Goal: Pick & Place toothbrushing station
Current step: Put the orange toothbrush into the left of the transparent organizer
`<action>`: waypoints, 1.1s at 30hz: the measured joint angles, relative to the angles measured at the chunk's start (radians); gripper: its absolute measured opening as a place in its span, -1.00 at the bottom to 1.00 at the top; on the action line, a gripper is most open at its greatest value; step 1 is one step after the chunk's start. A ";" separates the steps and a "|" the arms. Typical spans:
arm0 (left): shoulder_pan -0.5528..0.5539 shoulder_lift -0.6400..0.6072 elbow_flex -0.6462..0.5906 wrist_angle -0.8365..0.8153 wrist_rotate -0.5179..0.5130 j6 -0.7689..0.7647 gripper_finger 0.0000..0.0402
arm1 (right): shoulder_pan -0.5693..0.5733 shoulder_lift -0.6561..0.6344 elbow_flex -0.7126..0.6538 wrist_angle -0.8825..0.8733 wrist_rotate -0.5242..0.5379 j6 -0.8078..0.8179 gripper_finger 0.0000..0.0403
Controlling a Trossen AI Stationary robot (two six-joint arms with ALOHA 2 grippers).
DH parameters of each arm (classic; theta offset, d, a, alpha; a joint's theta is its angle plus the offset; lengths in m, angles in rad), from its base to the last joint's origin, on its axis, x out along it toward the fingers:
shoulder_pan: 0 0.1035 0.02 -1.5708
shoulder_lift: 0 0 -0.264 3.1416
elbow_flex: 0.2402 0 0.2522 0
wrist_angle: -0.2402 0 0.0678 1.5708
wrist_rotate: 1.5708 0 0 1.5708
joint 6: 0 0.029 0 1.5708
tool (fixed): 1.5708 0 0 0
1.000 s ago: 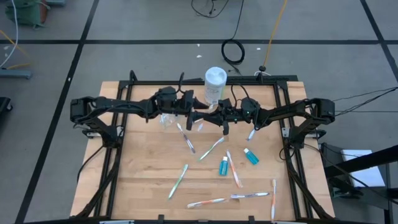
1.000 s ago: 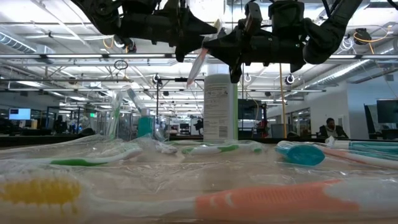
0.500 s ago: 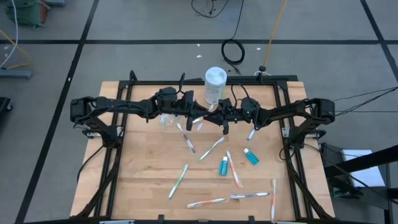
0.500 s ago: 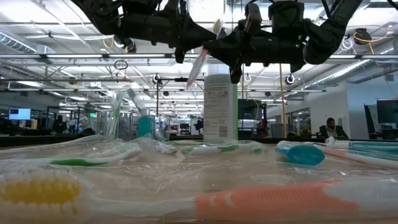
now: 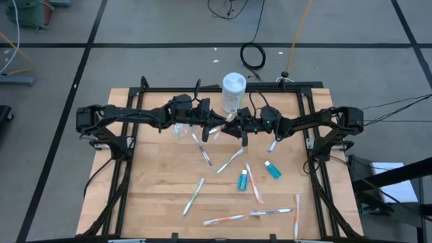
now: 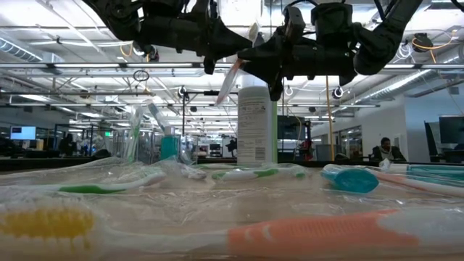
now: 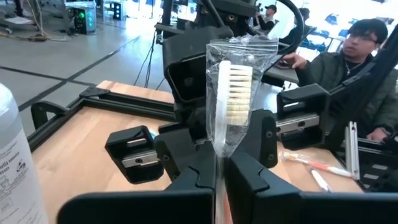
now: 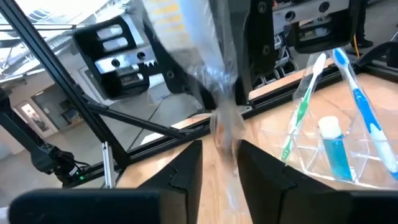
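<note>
Gripping wrapped toothbrush (image 7: pixel 233 99): left tool (image 7: pixel 219 171)

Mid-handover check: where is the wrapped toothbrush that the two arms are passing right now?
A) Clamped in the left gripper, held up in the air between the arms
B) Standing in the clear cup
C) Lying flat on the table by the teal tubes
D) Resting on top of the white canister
A: the left wrist view shows the left gripper shut on the wrapped toothbrush, bristles up, while in the right wrist view the right gripper stands open around its wrapper.
</note>
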 joint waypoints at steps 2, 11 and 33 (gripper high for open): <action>0.000 -0.014 0.000 -0.010 0.012 -0.002 -0.93 | 0.000 -0.016 0.000 -0.022 -0.001 0.007 -0.48; 0.000 -0.201 0.001 -0.271 -0.036 0.058 -0.95 | 0.000 -0.117 -0.001 -0.206 -0.001 -0.009 -0.41; 0.001 -0.793 -0.435 -0.224 -0.497 0.135 -0.96 | 0.002 -0.139 -0.001 -0.235 0.002 -0.030 -0.43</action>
